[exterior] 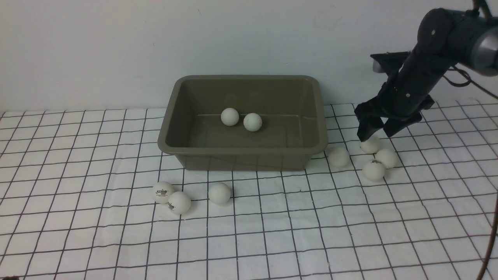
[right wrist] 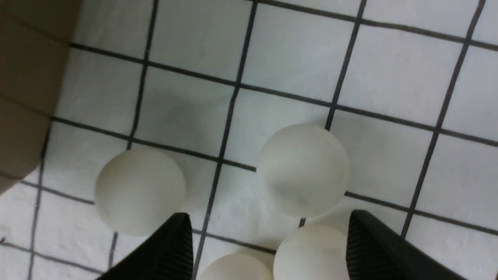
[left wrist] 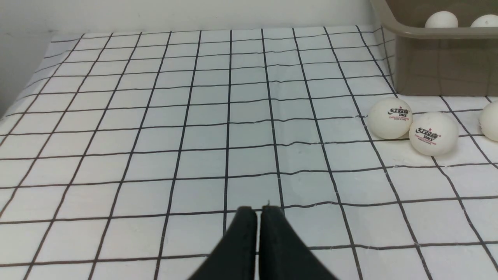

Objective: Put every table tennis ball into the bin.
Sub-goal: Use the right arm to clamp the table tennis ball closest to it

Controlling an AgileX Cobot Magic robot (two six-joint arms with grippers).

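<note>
- The right end effector (exterior: 376,135) hangs with its fingers spread wide and nothing between them, tips pointing down at the bench (exterior: 272,241).
- Four table tennis balls lie in a loose group right under it. The nearest ball (exterior: 370,144) sits just below its fingertips and, in the right wrist view, shows in line with the gap between them (right wrist: 303,169).
- Two more balls (exterior: 386,158) (exterior: 374,170) touch each other just beyond that one, on the robot's side of the end effector.
- The fourth ball (exterior: 339,156) lies apart from these, on the bin's side of the end effector, near the bin's corner.
- The bin (exterior: 241,151) stands to the left of the right end effector, close by, with two balls (exterior: 230,116) (exterior: 253,121) resting side by side on its floor.
- The left end effector (left wrist: 258,212) is closed, fingers pressed together, holding nothing, low over the checked cloth (left wrist: 194,116).
- Ahead of it and off to its right lie two logo-printed balls (left wrist: 390,118) (left wrist: 433,133), touching; a third ball (exterior: 220,193) lies a little further right, all in front of the bin's near wall.
</note>
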